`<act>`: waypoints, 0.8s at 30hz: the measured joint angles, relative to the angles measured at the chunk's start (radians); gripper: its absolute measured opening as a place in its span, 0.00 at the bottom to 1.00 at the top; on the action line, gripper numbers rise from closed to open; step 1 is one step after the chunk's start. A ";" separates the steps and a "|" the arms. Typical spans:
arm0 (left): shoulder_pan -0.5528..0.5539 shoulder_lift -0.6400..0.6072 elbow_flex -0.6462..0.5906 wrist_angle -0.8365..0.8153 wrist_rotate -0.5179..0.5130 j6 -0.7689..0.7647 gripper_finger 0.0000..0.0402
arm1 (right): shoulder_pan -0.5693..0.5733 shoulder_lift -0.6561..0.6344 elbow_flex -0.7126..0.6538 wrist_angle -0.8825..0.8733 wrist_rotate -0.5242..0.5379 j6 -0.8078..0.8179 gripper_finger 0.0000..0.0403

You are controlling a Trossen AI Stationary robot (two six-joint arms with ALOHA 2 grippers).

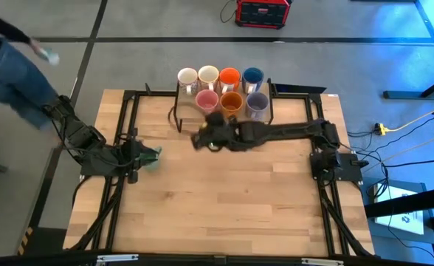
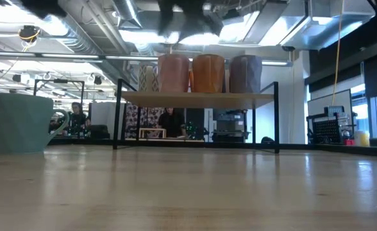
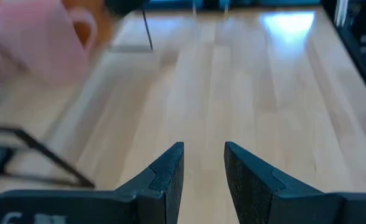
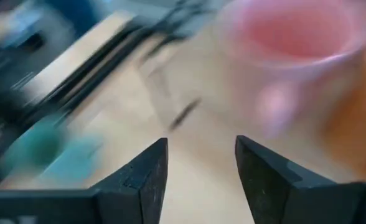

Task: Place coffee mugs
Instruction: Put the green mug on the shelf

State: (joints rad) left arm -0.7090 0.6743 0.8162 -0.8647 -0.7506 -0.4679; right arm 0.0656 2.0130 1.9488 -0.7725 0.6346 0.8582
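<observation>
- Seven coffee mugs are sitting on the black wire rack [image 1: 180, 94] at the far edge of the wooden table [image 1: 224, 199], in two rows.
- Back row, going from the left arm's side across: white mug [image 1: 187, 76], cream mug [image 1: 208, 74], bright orange mug [image 1: 229, 76], blue mug [image 1: 253, 75].
- Front row, same order: pink mug [image 1: 206, 99], amber mug [image 1: 232, 101], lavender-grey mug [image 1: 257, 102].
- One pale green mug [image 1: 152, 157] is standing upright on the table on the left side, well apart from the rack, with its handle pointing toward the table's middle in the low view.
- Right gripper [image 1: 215, 131] is hovering just in front of the rack, near the pink mug, with the arm reaching across from the right side of the table. Its fingers [image 4: 147, 174] are standing parted and are holding nothing; the wrist view is showing the pink mug close ahead and the green one farther off.
- Left gripper [image 1: 142, 155] is hovering well above the tabletop at the table's left edge, just beside the pale green mug. Its fingers [image 3: 167, 174] are showing a narrow gap with bare tabletop between them and are gripping nothing.
- One person [image 1: 10, 70] is standing on the floor beyond the table's far left corner.
</observation>
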 joint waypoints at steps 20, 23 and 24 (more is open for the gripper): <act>0.276 0.179 -0.107 -0.271 0.543 -0.305 0.27 | 0.189 0.096 0.000 -0.013 -0.129 -0.121 0.43; 0.327 0.203 -0.115 -0.249 0.545 -0.246 0.27 | 0.189 0.097 0.000 -0.015 -0.124 -0.122 0.43; 0.343 0.210 -0.121 -0.242 0.557 -0.227 0.27 | 0.189 0.097 0.000 -0.015 -0.116 -0.122 0.43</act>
State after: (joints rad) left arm -0.3657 0.8844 0.6956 -1.1069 -0.1932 -0.6945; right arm 0.2550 2.1098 1.9491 -0.7876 0.5188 0.7361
